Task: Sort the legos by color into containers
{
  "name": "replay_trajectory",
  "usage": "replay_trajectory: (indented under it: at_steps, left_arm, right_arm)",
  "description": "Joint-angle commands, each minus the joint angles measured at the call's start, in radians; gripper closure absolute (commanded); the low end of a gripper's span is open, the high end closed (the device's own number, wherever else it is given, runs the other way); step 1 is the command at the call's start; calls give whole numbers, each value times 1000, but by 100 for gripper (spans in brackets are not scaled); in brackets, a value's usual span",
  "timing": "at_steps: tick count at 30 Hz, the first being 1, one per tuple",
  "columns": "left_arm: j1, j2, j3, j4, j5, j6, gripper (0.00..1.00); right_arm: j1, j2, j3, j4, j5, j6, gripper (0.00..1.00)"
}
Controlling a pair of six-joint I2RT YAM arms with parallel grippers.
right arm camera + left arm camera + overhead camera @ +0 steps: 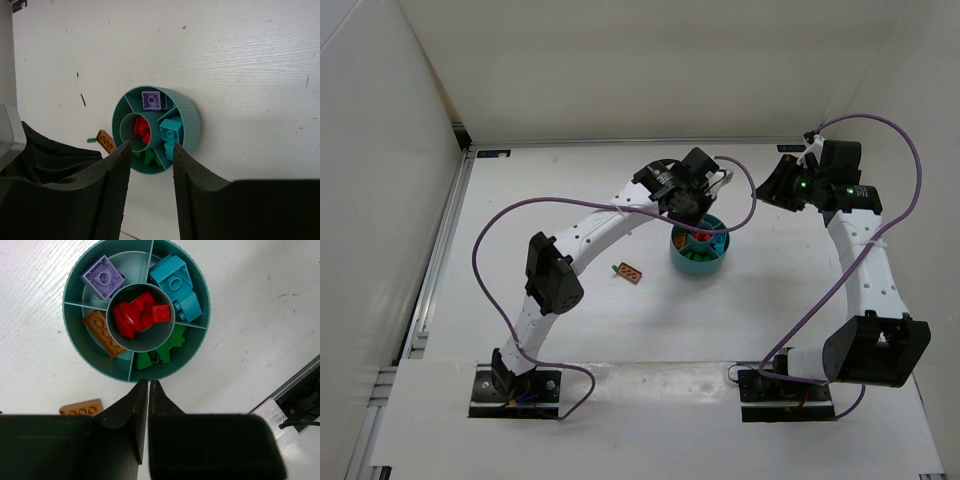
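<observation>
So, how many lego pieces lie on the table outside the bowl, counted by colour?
orange piece: 1
green piece: 1
Total: 2

Left tool [692,220] above teal bowl [699,263], orange brick [631,271] near its left

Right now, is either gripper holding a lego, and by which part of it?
Nothing is held. The left gripper is shut and empty above the teal bowl; the right gripper is open, with nothing between its fingers.
</observation>
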Motion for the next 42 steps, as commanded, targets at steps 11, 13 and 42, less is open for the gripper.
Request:
replay_trajectory:
  at_steps: [11, 13, 42]
  left_arm:
    - [115, -259, -412, 78, -55, -230, 42]
    - [156, -351, -572, 95, -81, -276, 36]
    - [409, -359, -1103, 397, -92, -270, 54]
  right_arm:
    - [44, 4, 17, -10, 39, -60, 58]
    - [78, 9, 12, -7, 39, -57, 58]
    - [173, 85, 37, -47, 51, -64, 58]
